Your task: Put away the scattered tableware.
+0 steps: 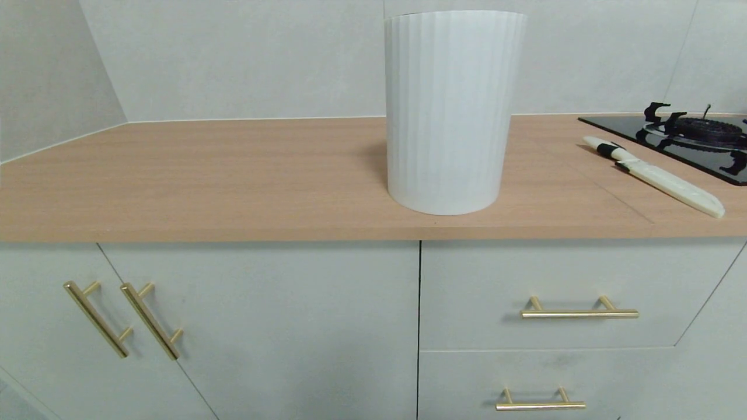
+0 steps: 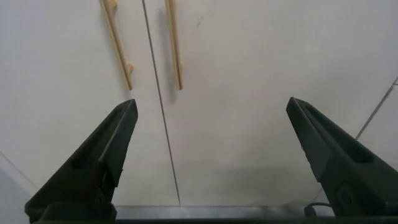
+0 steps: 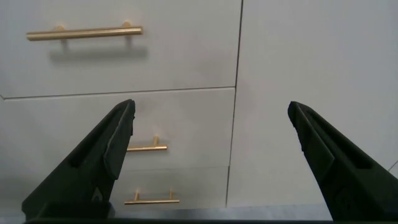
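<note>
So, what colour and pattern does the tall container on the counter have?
The container is white with fine vertical ribs, best seen in the head view.

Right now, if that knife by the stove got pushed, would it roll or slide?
The knife lies flat on the counter, so it would probably slide or spin, not roll. Its glossy surface may be slippery to grip.

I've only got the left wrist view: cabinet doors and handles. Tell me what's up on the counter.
Observer: A knife lies on the countertop, beside the stove.
Operator: Name somewhere to put it.
Observer: A tall white ribbed container stands upright to the left of the knife, apart from it.
Operator: Report the right gripper.
Observer: Right gripper is open and empty, facing drawer fronts.
</note>
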### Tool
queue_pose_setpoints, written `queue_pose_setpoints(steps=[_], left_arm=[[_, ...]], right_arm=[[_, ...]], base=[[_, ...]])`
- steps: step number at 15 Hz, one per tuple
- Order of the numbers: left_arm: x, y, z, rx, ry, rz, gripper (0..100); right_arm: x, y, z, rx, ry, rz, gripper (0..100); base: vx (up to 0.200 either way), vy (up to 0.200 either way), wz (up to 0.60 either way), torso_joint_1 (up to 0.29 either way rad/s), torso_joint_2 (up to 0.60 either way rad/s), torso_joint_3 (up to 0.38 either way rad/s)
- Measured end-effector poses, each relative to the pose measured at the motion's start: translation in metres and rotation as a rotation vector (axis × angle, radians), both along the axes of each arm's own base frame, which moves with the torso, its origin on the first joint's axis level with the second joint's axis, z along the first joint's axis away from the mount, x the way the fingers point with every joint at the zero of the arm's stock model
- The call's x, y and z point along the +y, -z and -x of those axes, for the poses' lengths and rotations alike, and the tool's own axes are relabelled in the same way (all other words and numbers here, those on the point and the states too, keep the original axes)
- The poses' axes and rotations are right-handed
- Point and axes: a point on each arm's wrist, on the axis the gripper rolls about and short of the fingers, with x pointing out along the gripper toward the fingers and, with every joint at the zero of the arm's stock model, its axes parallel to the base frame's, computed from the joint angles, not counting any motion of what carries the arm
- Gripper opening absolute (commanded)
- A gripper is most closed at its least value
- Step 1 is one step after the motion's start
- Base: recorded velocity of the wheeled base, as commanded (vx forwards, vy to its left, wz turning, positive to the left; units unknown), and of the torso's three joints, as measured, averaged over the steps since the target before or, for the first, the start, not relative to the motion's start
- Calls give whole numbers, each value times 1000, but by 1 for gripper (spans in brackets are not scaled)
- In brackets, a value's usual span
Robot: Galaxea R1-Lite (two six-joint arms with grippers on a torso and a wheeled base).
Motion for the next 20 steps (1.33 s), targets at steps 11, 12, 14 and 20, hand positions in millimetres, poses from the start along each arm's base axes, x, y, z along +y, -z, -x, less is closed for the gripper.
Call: queue_pose_setpoints(steps=[11, 12, 14, 20], left_arm=[[0, 0, 0, 0, 0, 0, 100], [0, 0, 0, 0, 0, 0, 100], [0, 0, 0, 0, 0, 0, 100], [0, 0, 0, 1, 0, 0, 100]], right_arm=[[0, 0, 0, 0, 0, 1, 100], [0, 0, 0, 0, 0, 1, 100], [0, 0, 0, 0, 0, 1, 100], [0, 0, 0, 0, 0, 1, 100]], base=[[0, 0, 0, 0, 0, 0], [0, 0, 0, 17, -71, -27], [0, 0, 0, 76, -295, -217], [0, 0, 0, 146, -421, -286]])
